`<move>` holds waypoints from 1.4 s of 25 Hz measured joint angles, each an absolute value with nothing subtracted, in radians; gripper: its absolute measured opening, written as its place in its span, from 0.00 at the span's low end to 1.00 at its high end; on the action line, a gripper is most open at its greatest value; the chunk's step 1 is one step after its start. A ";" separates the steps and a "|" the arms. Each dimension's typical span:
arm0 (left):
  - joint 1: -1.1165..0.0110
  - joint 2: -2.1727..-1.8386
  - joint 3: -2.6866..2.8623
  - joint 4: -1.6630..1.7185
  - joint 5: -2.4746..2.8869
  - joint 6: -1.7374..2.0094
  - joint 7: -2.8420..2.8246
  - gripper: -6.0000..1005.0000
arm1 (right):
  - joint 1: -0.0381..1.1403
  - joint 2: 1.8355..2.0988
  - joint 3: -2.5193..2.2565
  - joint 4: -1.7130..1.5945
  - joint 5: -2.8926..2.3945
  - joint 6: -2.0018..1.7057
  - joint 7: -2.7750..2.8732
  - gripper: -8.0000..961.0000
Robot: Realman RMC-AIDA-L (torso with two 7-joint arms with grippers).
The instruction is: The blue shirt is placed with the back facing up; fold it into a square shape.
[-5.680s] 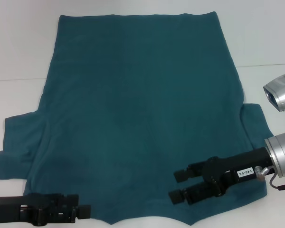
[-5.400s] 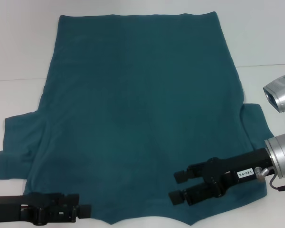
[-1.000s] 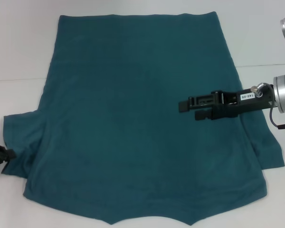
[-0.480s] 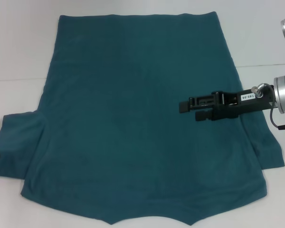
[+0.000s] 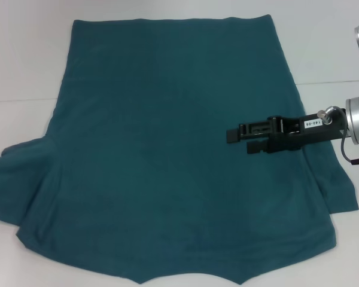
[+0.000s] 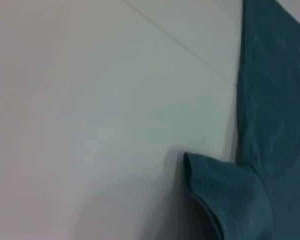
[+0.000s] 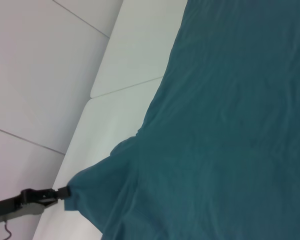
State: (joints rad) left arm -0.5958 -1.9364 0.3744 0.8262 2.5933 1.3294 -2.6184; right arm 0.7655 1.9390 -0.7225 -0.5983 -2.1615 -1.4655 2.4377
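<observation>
**Left sleeve stretched outward, right pincer waiting over the other side**

We've got the large dark teal-blue short-sleeved cotton shirt lying plain side up on the white surface, hem at the far end and collar notch at the near edge, so its long axis runs straight away from us.

The relation that matters: our left pincer is out past the left edge of the head view, and in the right wrist view we see it right at the tip of the left sleeve, apparently closed on the sleeve's edge (the cloth fans out taut toward it, which is what we'd expect from a pinch). So the shirt body lies inboard of that pincer, and our guess is the sleeve gets carried toward the centre line.

Our right pincer hovers above the shirt's right side, pointing toward the middle, fingers wide open with nothing between them. The right sleeve lies flat nearer us than that pincer, so the right arm is the closer one for it.
</observation>
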 joint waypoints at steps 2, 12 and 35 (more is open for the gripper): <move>-0.599 -1.933 0.374 0.839 2.593 1.341 -2.633 0.03 | 0.766 1.939 -0.723 -0.598 -2.161 -1.465 2.438 0.95; -0.646 -1.916 0.382 0.894 2.592 1.475 -2.667 0.03 | 0.772 1.939 -0.723 -0.598 -2.161 -1.466 2.439 0.95; -0.860 -1.966 0.457 0.635 2.582 1.401 -2.684 0.05 | 0.775 1.940 -0.723 -0.581 -2.160 -1.461 2.440 0.95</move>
State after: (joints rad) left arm -0.8597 -1.9659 0.4572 0.6349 2.5815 1.4009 -2.6835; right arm 0.7747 1.9397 -0.7226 -0.5811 -2.1604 -1.4609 2.4401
